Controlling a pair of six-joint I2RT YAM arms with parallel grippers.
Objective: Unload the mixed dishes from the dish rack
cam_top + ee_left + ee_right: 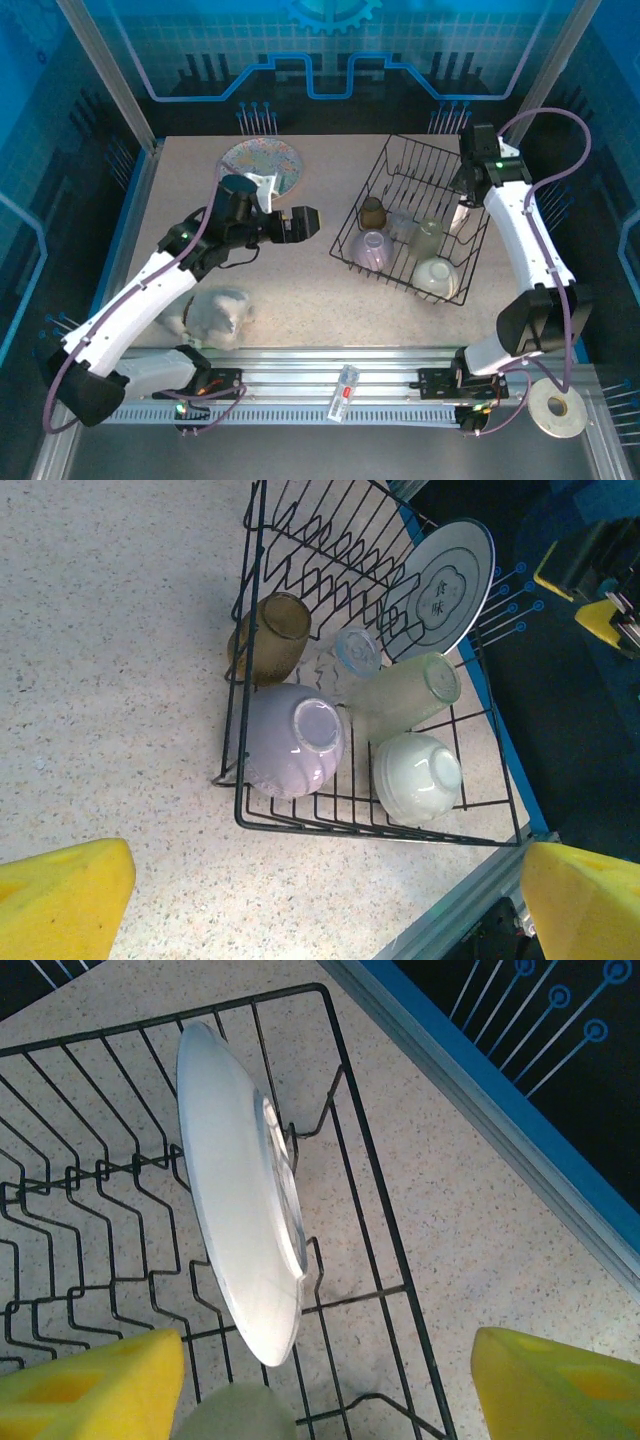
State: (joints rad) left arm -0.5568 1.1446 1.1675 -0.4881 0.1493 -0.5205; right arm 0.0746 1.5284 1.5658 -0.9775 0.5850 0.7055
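The dish rack (398, 178) stands on the right of the table. It holds a brown cup (372, 212), a lilac bowl (372, 248), a pale cup (428, 238), a white bowl (436, 274) and a white plate (235, 1190) standing on edge by its right side. My right gripper (325, 1390) hovers open over that plate, whose lower rim lies between the fingers (90, 1385), nearer the left one, untouched. A patterned plate (262, 165) lies flat at the back left. My left gripper (305, 222) hangs open left of the rack (330, 827), holding nothing.
A whitish plastic lump (215, 312) lies near the left arm at the front. A white tape ring (557, 408) sits off the table at the front right. A small clear item (345, 390) rests on the front rail. The blue side wall (480, 1080) runs close past the rack's right side.
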